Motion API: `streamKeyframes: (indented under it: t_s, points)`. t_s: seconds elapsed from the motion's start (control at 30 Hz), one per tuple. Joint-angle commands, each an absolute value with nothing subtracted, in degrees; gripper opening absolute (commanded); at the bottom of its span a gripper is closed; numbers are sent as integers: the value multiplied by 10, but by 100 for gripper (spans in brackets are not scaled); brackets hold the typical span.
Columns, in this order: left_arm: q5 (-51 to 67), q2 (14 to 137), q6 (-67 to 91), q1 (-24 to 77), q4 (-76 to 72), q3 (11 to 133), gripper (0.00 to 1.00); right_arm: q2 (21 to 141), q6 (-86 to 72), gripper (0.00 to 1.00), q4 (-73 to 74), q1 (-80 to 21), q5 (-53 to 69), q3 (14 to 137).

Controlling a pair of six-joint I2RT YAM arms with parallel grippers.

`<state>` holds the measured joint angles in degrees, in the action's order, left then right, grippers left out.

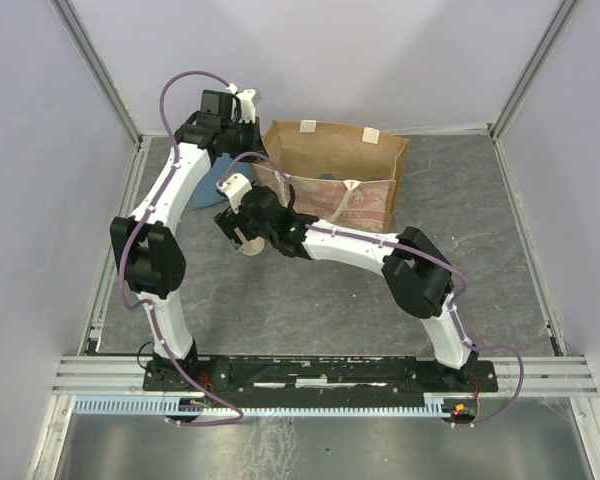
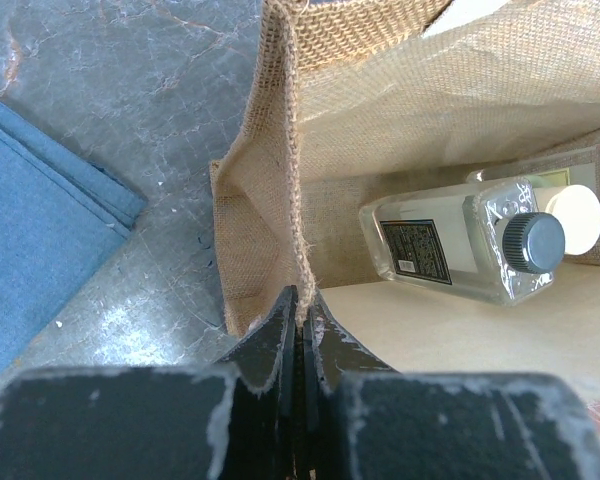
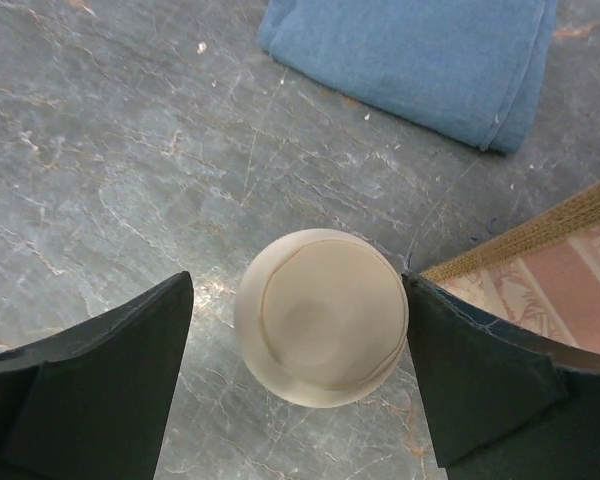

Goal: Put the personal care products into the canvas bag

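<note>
Top view: the bag (image 1: pixel 332 168) is standing open at the far side of the table (image 1: pixel 480 270), with free room to its right. Left wrist: the left gripper (image 2: pixel 302 305) is clamping the floppy bag rim, and a clear bottle (image 2: pixel 450 245) is lying inside. Right wrist: the right gripper (image 3: pixel 298 300) is straddling the jar (image 3: pixel 320 318) on the table, jaws spread wide. It's probably light and slick, so squeeze its sides. The bag wall is crowding one finger.

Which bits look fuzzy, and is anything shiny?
Left wrist view: the left hand looks fuzzy nearest the lens, and the clear bottle inside the canvas bag glints. Right wrist view: the pale jar is sharp, the right hand slightly soft. Top view: even light, soft shadows.
</note>
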<state>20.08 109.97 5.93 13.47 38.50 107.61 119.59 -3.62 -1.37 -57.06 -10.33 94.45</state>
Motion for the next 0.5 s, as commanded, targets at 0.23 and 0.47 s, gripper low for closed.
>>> streamKeyframes:
  t_s: [0.23,0.47]
  points:
    - [207,1066,24,122,363,1086,3,1224,-54,92,4,-560,-97,972]
    - [208,1070,26,122,363,1087,3,1237,-60,92,-2,-559,-85,970]
